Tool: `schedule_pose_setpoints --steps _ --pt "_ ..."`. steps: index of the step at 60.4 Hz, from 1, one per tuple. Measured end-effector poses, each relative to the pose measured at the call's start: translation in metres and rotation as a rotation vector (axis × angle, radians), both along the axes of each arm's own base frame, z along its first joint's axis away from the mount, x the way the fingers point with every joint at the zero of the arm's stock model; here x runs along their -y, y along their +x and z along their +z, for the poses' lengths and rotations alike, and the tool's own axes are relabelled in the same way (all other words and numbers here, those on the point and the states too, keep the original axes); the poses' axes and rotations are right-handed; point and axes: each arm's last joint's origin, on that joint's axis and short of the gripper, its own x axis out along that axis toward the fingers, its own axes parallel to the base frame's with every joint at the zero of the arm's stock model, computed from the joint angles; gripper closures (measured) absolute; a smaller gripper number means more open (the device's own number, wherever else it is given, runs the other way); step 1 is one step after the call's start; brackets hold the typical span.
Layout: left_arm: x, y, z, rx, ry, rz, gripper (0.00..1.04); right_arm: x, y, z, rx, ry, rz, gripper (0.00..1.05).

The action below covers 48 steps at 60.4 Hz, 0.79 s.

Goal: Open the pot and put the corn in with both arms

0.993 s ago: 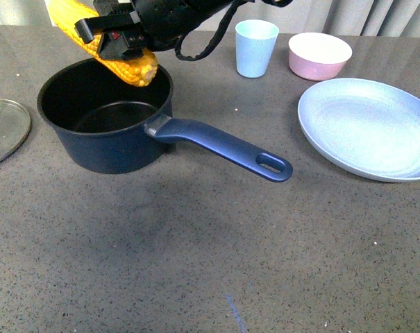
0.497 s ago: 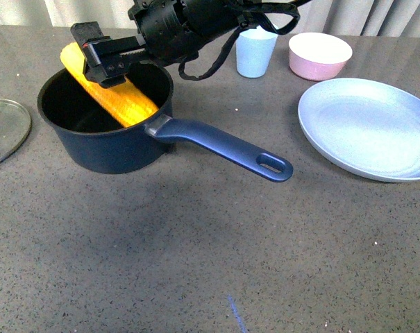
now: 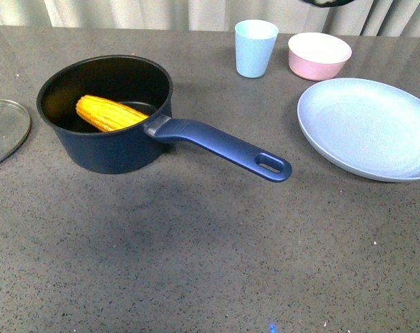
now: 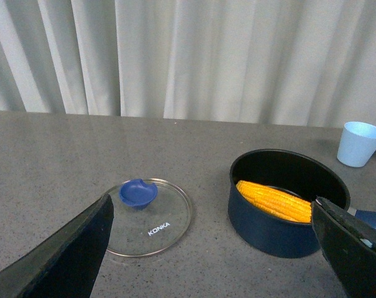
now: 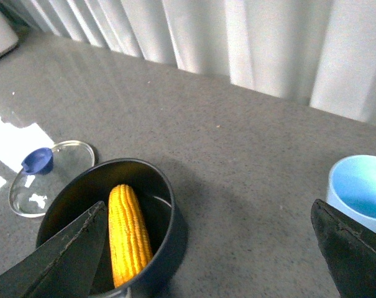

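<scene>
Inside the pot (image 3: 105,114) the corn (image 3: 109,113) was seen lying free, both grippers' fingers spread empty, so only a knocked handle (image 3: 223,148) could be feared.

1. The corn (image 3: 109,114) now lies loose inside the pot (image 3: 105,142), resting on the black bottom; a second ago it hung above the rim, clamped in a gripper, then sat tilted into the pot.
2. The right gripper (image 5: 206,248) no longer holds the corn; its jaws stand wide apart, high above the pot.
3. The black arm that covered the pot's far rim has moved off to the top edge of the front view.
</scene>
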Motion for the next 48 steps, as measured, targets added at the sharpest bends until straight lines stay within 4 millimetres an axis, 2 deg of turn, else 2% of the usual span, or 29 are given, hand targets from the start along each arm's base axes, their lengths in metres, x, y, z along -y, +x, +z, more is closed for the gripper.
schedule_pose_setpoints --steps 7,11,16,18,26,40,48 --pt "0.000 0.000 0.000 0.000 0.000 0.000 0.09 0.028 -0.023 0.005 0.049 0.003 -0.114 0.10" --pt "0.000 0.000 0.000 0.000 0.000 -0.001 0.09 0.040 -0.038 0.008 0.195 -0.015 -0.428 0.22" --pt "0.000 0.000 0.000 0.000 0.000 0.000 0.09 0.058 -0.061 0.002 0.261 -0.019 -0.677 0.37" --pt "0.000 0.000 0.000 0.000 0.000 0.000 0.09 0.066 -0.069 -0.001 0.266 -0.023 -0.722 0.41" --pt "0.000 0.000 0.000 0.000 0.000 0.000 0.09 0.090 -0.102 -0.019 0.254 -0.045 -0.758 0.64" --pt "0.000 0.000 0.000 0.000 0.000 0.000 0.09 0.113 -0.146 -0.038 0.243 -0.056 -0.756 1.03" --pt "0.000 0.000 0.000 0.000 0.000 0.000 0.09 0.122 -0.167 -0.044 0.245 -0.058 -0.753 1.03"
